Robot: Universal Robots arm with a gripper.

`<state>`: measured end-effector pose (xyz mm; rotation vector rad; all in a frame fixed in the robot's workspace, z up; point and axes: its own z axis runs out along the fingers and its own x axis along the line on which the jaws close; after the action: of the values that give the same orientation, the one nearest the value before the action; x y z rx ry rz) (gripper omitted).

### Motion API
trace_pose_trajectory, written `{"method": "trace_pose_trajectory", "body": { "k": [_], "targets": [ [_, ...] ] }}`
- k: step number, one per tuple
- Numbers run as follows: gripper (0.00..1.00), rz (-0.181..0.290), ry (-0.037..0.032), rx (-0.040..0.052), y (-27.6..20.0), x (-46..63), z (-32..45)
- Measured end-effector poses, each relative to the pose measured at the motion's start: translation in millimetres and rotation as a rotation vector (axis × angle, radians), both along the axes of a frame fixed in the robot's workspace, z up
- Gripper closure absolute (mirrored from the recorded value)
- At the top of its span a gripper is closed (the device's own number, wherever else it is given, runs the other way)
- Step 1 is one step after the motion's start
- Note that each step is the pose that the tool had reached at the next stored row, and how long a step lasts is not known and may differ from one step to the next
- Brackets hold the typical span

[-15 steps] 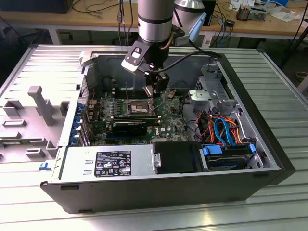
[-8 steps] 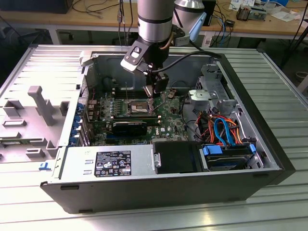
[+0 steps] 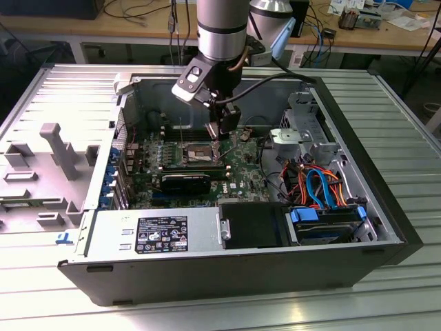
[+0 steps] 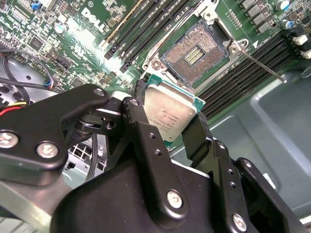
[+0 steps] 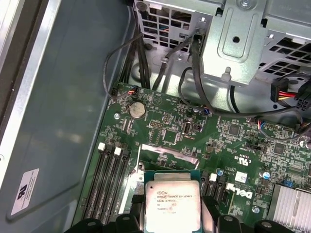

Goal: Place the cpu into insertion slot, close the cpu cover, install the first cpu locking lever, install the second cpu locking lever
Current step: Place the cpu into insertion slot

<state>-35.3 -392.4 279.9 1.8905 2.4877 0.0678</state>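
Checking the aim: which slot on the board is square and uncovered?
The insertion slot, metal-rimmed with bare contacts, just beyond the cpu held in the tool; the memory slots flanking it are long and narrow.

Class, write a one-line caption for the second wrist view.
The claw holds the cpu near the open insertion slot.

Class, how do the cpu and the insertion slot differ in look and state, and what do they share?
The cpu has a silver-grey top; the slot is dark, with a grid of contacts. The gripper holds the cpu off the board; the slot lies open and empty on it. Both are square.
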Motion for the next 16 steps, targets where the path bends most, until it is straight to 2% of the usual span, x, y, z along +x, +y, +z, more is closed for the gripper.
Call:
{"method": "trace_pose_trajectory", "body": {
  "k": [16],
  "targets": [
    [0.45,-0.044,0.0000,-0.0001,0.0,0.0,0.0]
  ]
}}
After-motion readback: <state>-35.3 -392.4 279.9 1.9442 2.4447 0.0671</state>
